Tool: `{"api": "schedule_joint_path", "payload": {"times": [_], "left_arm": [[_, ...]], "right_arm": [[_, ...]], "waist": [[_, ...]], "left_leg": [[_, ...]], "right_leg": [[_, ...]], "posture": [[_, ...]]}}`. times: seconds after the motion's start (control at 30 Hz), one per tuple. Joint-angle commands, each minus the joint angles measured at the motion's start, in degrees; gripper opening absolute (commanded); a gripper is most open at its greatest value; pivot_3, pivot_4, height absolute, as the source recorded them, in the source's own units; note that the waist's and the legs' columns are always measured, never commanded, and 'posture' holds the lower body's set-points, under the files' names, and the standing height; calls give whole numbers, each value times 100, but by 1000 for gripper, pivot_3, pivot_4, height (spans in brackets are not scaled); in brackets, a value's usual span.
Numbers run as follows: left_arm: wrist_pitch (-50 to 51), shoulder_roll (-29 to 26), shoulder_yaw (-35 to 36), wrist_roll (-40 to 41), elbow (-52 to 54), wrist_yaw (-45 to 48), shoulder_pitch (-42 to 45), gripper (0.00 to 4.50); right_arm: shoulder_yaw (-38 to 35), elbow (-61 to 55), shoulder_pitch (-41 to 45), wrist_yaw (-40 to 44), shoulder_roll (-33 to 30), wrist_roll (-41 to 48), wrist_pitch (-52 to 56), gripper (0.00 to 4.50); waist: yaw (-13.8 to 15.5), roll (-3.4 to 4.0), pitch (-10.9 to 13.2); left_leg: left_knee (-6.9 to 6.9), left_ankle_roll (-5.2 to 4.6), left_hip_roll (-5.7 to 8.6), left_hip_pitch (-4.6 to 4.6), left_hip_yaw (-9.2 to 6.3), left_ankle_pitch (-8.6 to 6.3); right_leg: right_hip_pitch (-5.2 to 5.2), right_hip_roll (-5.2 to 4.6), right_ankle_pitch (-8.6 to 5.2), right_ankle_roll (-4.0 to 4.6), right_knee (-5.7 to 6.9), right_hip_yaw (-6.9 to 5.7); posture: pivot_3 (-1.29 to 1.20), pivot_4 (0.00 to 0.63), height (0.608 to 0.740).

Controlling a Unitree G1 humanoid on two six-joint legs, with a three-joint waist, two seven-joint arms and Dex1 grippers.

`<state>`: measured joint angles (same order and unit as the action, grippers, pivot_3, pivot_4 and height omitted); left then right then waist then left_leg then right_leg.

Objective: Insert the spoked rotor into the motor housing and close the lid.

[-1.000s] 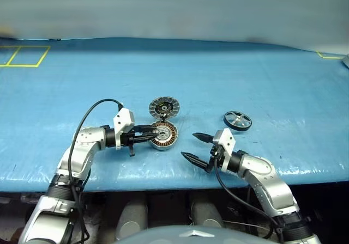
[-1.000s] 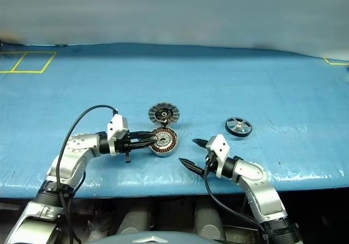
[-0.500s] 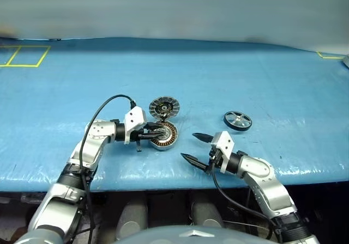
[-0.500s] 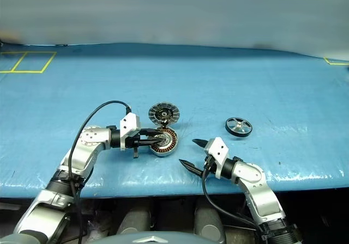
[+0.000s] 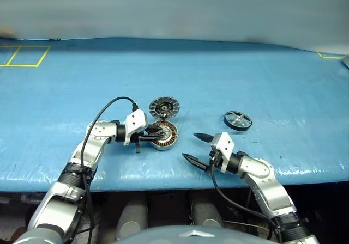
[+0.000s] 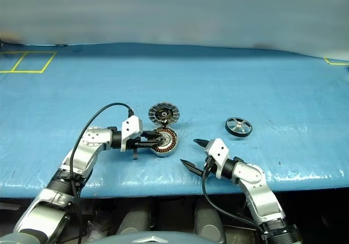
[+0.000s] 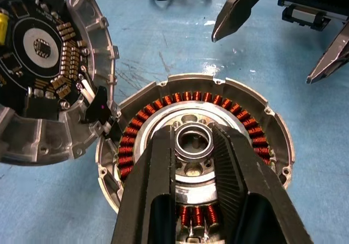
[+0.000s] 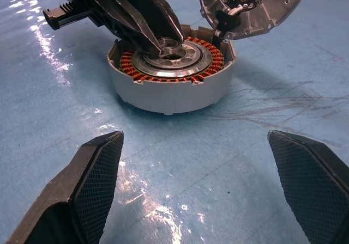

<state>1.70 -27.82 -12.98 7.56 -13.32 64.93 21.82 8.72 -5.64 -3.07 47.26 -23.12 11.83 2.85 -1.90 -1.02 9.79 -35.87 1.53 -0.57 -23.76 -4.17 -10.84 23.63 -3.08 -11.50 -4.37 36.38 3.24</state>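
Housing (image 5: 163, 135) sits upright, open mouth facing up; lid (image 5: 164, 107) swung back.

A blue table cover (image 5: 218, 69) fills the work surface — slightly wrinkled and glossy. Yellow tape outlines (image 5: 22, 56) mark rectangles at its far left corner.

Between the left gripper's (image 7: 193, 146) matt black, finely ribbed fingers (image 7: 232, 173) sits a small shiny metal ring, and under it the motor housing (image 8: 170, 86), pale cast metal with a dull satin wall and shiny copper-orange wire coils around a polished steel hub. Just beside it the lid (image 7: 46, 69) looks like rough grey cast metal. Under both lies a glossy blue plastic sheet (image 8: 256, 119), scuffed and reflective. The right gripper's (image 8: 218, 200) fingers (image 8: 98, 168) have a woven, grippy texture.
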Motion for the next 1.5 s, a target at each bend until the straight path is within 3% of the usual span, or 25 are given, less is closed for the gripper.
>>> {"api": "schedule_joint_path", "payload": {"times": [0.03, 0.27, 0.37, 0.87, 0.97, 1.07, 1.5], "left_arm": [[-162, 12, 21, -59, -45, -77, 140, 626], [-200, 97, 40, -24, -208, -129, 245, 626], [-222, 108, 45, -17, -222, -141, 252, 1670], [-158, 152, 233, 267, -108, -148, 161, 1670], [-199, 232, 270, 285, -160, -247, 205, 1130], [-219, 255, 206, 252, -190, -213, 239, 75], [-307, 126, -98, -250, -317, -221, 270, 33]], "right_arm": [[-4, -77, 65, 27, -31, 4, -190, 4500], [-13, -7, 65, 20, -40, -33, -267, 4500], [-12, 17, 56, 15, -48, -47, -287, 4500], [6, 156, 112, 26, -36, -110, -359, 4500], [16, 186, 125, 26, -37, -115, -381, 4500], [24, 199, 134, 18, -42, -121, -398, 4500], [20, 200, 92, -76, -28, -173, -447, 4500]], "waist": [[0, 0, 0], [1, 0, 0], [-1, 0, 0], [1, 0, 0], [2, 0, 0], [2, 0, 0], [-2, 0, -1]], "left_leg": [[0, 0, 0, 0, 0, 0], [-3, 0, 0, 1, 0, 0], [-2, 0, 0, 1, 0, 0], [-4, 0, 0, 2, 0, 0], [-4, 0, 1, 3, 0, 0], [-5, 0, 1, 4, 0, 0], [-6, 0, 1, 7, 0, 0]], "right_leg": [[0, 0, 0, 0, 0, 0], [-2, 0, 0, 0, 1, 0], [-1, 0, 0, 0, 1, 0], [-3, 0, 0, -1, 3, 0], [-5, 0, 1, -1, 3, 0], [-5, 0, 1, -1, 4, 0], [-7, 1, 1, -1, 8, 1]], "posture": [[0, 150, 740], [0, 150, 740], [0, 150, 740], [0, 150, 740], [0, 150, 740], [0, 150, 740], [0, 150, 740]]}}
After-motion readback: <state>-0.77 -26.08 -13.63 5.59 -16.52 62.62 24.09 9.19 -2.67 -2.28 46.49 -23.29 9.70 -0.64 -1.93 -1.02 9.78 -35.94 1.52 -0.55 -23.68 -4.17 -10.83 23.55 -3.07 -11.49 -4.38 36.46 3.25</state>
